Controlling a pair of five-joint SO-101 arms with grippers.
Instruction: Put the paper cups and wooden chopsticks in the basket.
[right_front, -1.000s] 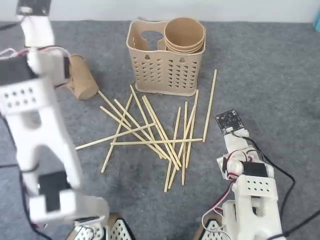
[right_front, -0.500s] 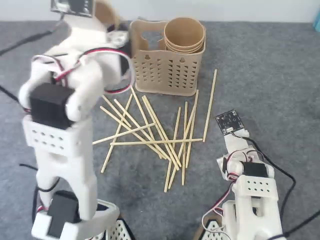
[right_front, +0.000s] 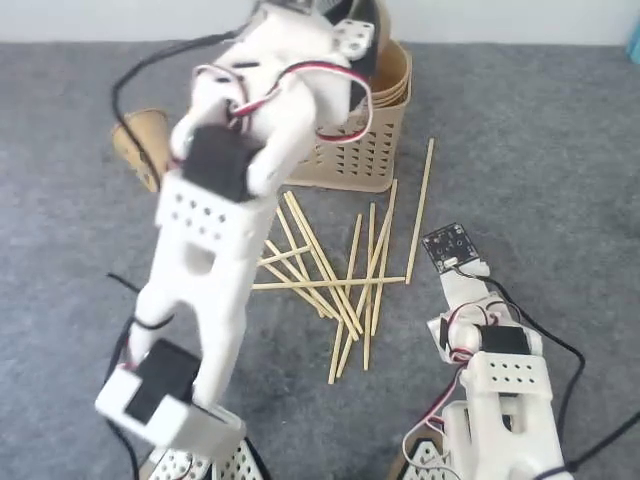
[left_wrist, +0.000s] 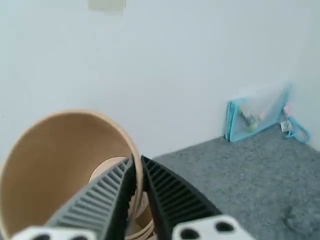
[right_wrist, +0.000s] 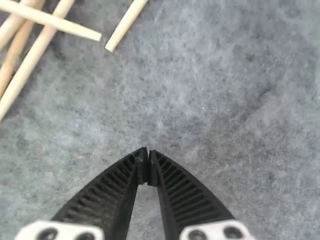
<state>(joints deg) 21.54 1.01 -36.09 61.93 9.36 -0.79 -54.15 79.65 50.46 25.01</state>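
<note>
Currently, left claw (left_wrist: 136, 164) is nearly closed, pinching the rim of a paper cup (left_wrist: 60, 165): one finger inside the cup, one outside. Cup is tilted, with its mouth facing the wrist camera. High view has the left arm stretched across the worktop (right_front: 540, 150), its wrist end over the far side of the basket (right_front: 365, 155). The held cup is up in the air there, not seated.

Stacked cups (right_front: 398, 70) sit nested in the basket's right half, rims above the wall. The left wrist view catches a bit of those rims just below the held cup.

Second cup (right_front: 140, 150) lies on its side on the worktop, left of the basket and well apart from it, partly behind the left arm.

Chopsticks (right_front: 335, 270) are all on the worktop, in a crossed pile in front of the basket. A couple lean up near its front wall and one long one lies off to the right. Part of the pile is hidden under the left arm.

Right claw (right_wrist: 147, 156) is closed tip to tip, gripping nothing. It points down at bare grey surface, with a few chopstick ends nearby. That arm sits folded at the near right.

Blue pouch (left_wrist: 257, 112) leans against the wall (left_wrist: 175, 65) at the back.
</note>
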